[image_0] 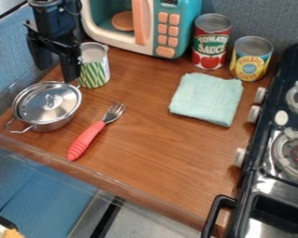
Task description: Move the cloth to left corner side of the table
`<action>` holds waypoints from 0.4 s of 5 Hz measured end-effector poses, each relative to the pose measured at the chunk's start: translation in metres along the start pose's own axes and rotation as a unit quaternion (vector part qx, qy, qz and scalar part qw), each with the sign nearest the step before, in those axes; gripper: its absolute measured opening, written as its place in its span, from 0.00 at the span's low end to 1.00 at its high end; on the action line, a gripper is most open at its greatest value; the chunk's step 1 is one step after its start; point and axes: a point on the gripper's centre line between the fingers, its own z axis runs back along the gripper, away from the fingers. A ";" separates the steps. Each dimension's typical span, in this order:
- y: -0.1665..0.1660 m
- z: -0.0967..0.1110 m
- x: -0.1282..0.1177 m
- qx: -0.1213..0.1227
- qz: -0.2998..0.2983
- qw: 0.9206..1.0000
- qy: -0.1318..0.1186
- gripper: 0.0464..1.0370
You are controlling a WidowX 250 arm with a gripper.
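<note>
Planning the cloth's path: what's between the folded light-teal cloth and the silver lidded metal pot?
The head of the red-handled metal fork lies between cloth and pot in the camera view; the rest of that stretch is bare brown wood.

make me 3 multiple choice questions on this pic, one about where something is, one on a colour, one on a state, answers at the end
1. Seen in the picture, where does the cloth lie relative to the fork?
a) to its left
b) to its right
c) underneath it

2. What colour is the fork's handle?
a) red
b) dark green
c) black

3. How is the lid of the pot placed?
a) flat on the table beside it
b) upright against its side
c) on top, covering it

Answers:
1 b: the cloth is over on the right side, with bare wood between it and the fork.
2 a: the ridged handle is plainly red.
3 c: the shiny lid covers the pot's opening, knob up.
</note>
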 end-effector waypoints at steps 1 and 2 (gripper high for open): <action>-0.003 -0.011 0.000 -0.009 -0.001 1.000 0.015 0.96; -0.030 -0.006 0.033 0.014 -0.053 0.998 0.005 0.96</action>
